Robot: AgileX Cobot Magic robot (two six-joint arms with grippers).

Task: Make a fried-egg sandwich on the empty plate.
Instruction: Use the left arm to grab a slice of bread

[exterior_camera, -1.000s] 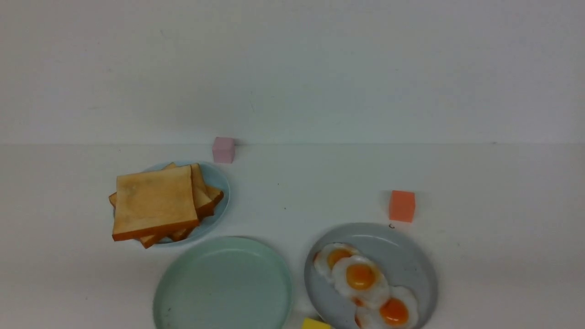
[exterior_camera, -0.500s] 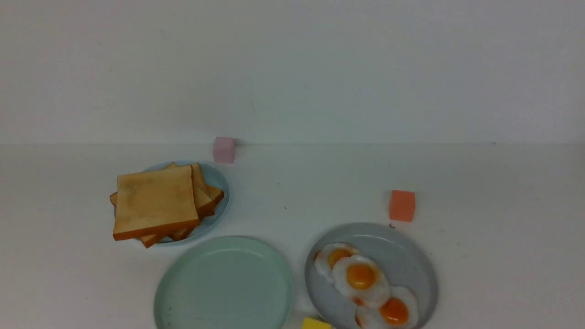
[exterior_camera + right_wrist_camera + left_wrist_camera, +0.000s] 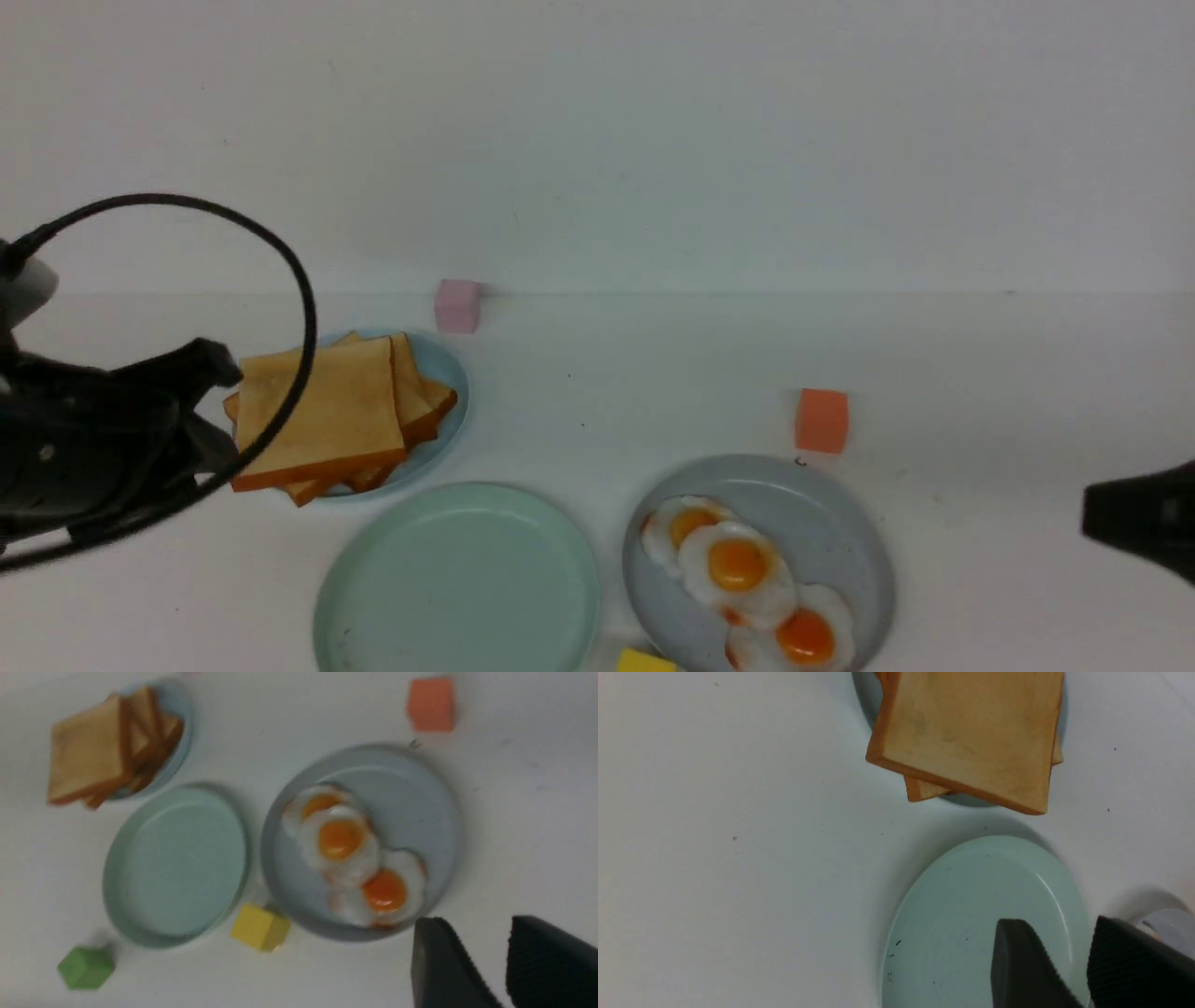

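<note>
**No sandwich yet, and a few ways I could botch it**

Both claws are empty right now. My left claw [image 3: 1057,926] has its fingers parted with nothing between them, and so does my right claw [image 3: 474,926].

The mint plate [image 3: 457,579] lies bare below the left claw's tips, and the toast stack [image 3: 317,411] is just beyond it. The fried eggs [image 3: 738,565] are just ahead of the right claw on the grey-blue plate [image 3: 822,523].

What worries me:

- The toast slices are fanned out and hang over the rim of the little light-blue plate [image 3: 448,373]. If my left claw pinches too deep it takes two slices, and a push on that overhang could tip the plate.
- The eggs overlap each other. If I grab the nearest one, its neighbour probably drags along or flops off on the way over.
- The yellow cube [image 3: 259,926] is near my right claw, just beside the rims of both plates. A low sweep toward the mint plate could knock it.
- Both claws end up over the same plate, so they need to take turns.
- I can't really judge how high the left claw is above the toast, so I could come down hard on it.
</note>
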